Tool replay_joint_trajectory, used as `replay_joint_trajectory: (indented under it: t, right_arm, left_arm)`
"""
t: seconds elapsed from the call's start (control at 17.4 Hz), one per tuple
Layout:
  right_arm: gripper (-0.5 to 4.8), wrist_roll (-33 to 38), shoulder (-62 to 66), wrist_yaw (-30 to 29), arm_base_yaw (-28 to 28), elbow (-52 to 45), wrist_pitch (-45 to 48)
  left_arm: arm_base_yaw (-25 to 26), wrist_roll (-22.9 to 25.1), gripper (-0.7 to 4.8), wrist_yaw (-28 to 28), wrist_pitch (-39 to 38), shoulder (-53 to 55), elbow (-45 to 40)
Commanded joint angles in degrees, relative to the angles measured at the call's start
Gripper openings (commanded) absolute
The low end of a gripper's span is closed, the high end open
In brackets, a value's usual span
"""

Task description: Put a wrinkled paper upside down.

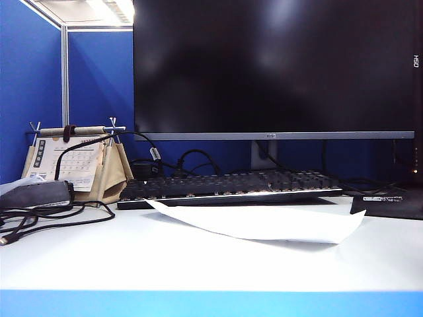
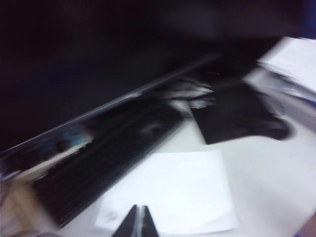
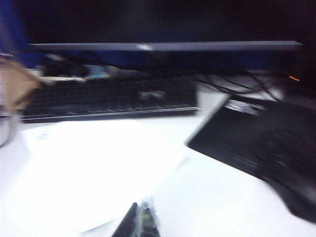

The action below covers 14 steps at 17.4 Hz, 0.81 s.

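So from the exterior view, the wrinkled paper (image 1: 264,221) lies on the white desk (image 1: 198,264) just in front of the black keyboard (image 1: 231,185), its right corner curling up off the surface. A big dark monitor (image 1: 274,66) fills the background, a beige desk calendar (image 1: 73,162) stands at the left with black cables (image 1: 46,214) trailing in front of it, and a black mouse pad (image 1: 390,201) sits at the right. Neither arm shows up here.

Left wrist view is blurry: the left gripper (image 2: 138,223) hangs over the paper's near edge, fingers pinched together on nothing. Keyboard and mouse pad lie past the sheet.

Right wrist view, also smeared: the right gripper (image 3: 140,222) hovers by the paper's edge, clamped closed and empty.
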Motion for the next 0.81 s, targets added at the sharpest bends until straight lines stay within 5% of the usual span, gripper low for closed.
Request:
replay_joint_trajectory:
  t: [0.06, 0.23, 0.4, 0.63, 0.81]
  right_arm:
    - [-0.06, 7.37, -0.07, 3.61, 0.04, -0.79, 1.86]
    - [-0.06, 9.31, -0.74, 4.81, 0.04, -8.39, 9.79]
    - [-0.06, 7.10, -1.14, 4.90, 0.13, -16.79, 21.64]
    - [-0.06, -0.31, -1.14, 4.90, 0.00, -20.17, 23.50]
    - [-0.06, -0.33, -1.11, 6.43, 0.00, -20.63, 23.41]
  left_arm:
    - [-0.07, -2.80, -0.06, -9.46, 5.05, -15.93, -14.91]
    - [-0.07, -4.37, -0.06, -18.40, 12.28, -27.06, -31.32]
    - [-0.02, -5.46, -0.06, -21.40, 24.13, -32.06, -47.82]
    - [0.02, -14.21, -0.06, -24.41, 27.56, -31.02, -59.69]
    - [0.07, -15.39, -0.06, -28.15, 32.37, -31.04, -66.73]
